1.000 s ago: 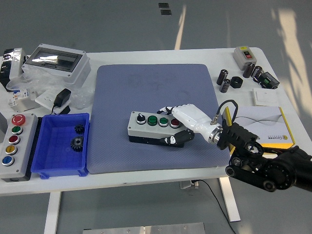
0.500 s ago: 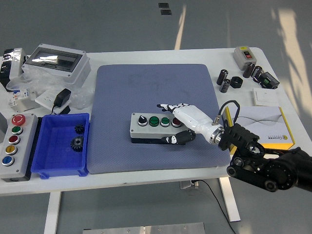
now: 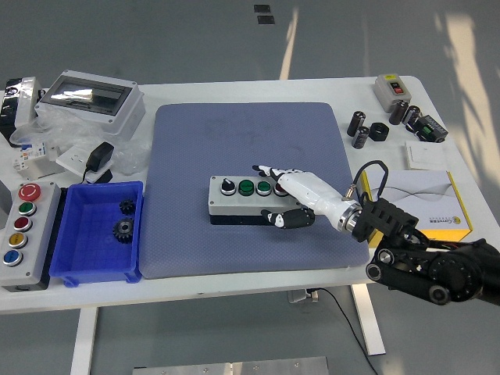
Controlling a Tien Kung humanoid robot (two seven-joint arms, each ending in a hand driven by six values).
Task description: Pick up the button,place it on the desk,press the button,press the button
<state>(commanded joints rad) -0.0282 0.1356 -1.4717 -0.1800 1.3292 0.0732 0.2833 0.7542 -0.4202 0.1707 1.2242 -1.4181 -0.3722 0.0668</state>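
A grey rectangular button box (image 3: 244, 200) with a black base lies on the blue-grey textured mat (image 3: 250, 148) that covers the middle of the white surface (image 3: 312, 87); along its top run a black-and-white rotary knob, two green round buttons and a red button at its right end. The right hand (image 3: 291, 197), white-shelled with black finger joints on a black arm coming in from the lower right, sits at the box's right end: its fingers (image 3: 269, 171) reach over the top near the red button while the thumb curls against the front face, so the hand is closed around that end of the box, which rests flat on the mat. The left hand does not show. To the left of the mat stands a blue plastic bin (image 3: 98, 232) holding two dark metal gears (image 3: 123, 228), and beside it, at the surface's left edge, a longer grey control box (image 3: 21, 234) carries red, green, red, yellow and blue buttons in a row. Behind these lie a grey enclosure with a clear lid (image 3: 90, 98) and a black power adapter (image 3: 99, 158). On the right are black cylindrical capacitors (image 3: 359, 130), a small grey switch box (image 3: 391, 88) and a white and yellow carton (image 3: 426, 205).
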